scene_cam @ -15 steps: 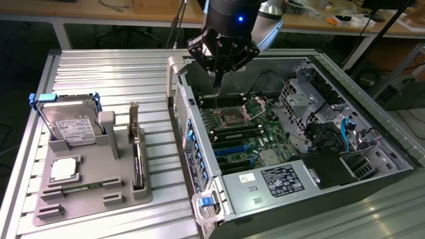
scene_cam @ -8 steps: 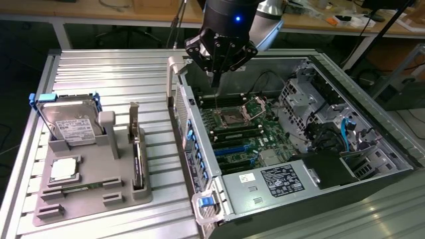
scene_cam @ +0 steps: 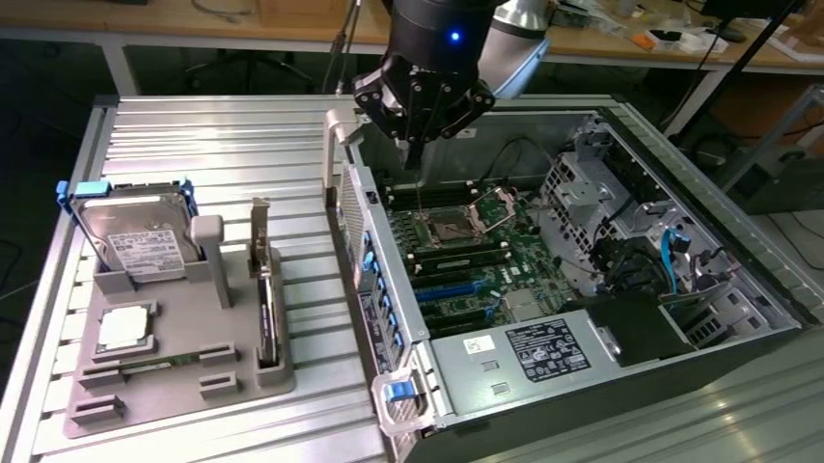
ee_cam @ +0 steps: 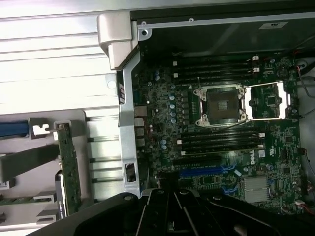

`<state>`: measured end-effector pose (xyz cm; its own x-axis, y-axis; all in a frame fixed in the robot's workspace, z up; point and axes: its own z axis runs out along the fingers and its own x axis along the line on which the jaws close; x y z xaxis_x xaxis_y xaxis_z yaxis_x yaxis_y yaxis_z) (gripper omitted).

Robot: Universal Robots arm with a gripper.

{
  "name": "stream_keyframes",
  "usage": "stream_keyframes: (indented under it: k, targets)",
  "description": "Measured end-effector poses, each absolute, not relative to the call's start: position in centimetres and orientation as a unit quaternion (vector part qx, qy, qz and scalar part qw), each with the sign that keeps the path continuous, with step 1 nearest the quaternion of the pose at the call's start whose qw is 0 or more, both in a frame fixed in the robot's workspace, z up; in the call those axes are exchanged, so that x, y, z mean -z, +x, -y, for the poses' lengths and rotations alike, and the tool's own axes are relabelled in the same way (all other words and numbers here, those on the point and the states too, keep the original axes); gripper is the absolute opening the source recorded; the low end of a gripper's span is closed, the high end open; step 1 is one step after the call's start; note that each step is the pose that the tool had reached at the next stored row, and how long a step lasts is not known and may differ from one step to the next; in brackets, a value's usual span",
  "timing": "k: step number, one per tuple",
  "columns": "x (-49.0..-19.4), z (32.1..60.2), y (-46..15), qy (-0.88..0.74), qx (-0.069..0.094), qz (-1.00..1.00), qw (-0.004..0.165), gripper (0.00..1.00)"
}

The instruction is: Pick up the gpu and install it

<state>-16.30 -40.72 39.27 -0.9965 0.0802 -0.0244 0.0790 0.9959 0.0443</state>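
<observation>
The gpu (scene_cam: 266,309) stands on its long edge in a slot of the grey holder tray (scene_cam: 168,386), on the exterior view's left, with its silver bracket at the far end. In the wrist view the gpu (ee_cam: 69,169) is seen edge-on as a thin green strip beside the case wall. My gripper (scene_cam: 412,154) hangs above the far end of the open computer case (scene_cam: 605,318), over the motherboard (scene_cam: 464,251), well apart from the gpu. Its fingers are shut together and hold nothing. The gripper (ee_cam: 172,189) points down at the board near the memory slots.
The tray also carries a silver hard drive (scene_cam: 135,236) in a blue frame, a CPU chip (scene_cam: 123,328) and a slim memory stick (scene_cam: 142,365). The case's tall side wall (scene_cam: 367,270) stands between tray and motherboard. Cables and drive cages (scene_cam: 631,241) fill the case's right part.
</observation>
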Motion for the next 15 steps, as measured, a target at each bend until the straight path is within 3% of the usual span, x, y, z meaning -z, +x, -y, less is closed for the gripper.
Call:
stream_keyframes:
  k: [15]
  targets:
    - [-39.3, 41.3, -17.5, 0.04, -0.022, -0.999, 0.013, 0.11]
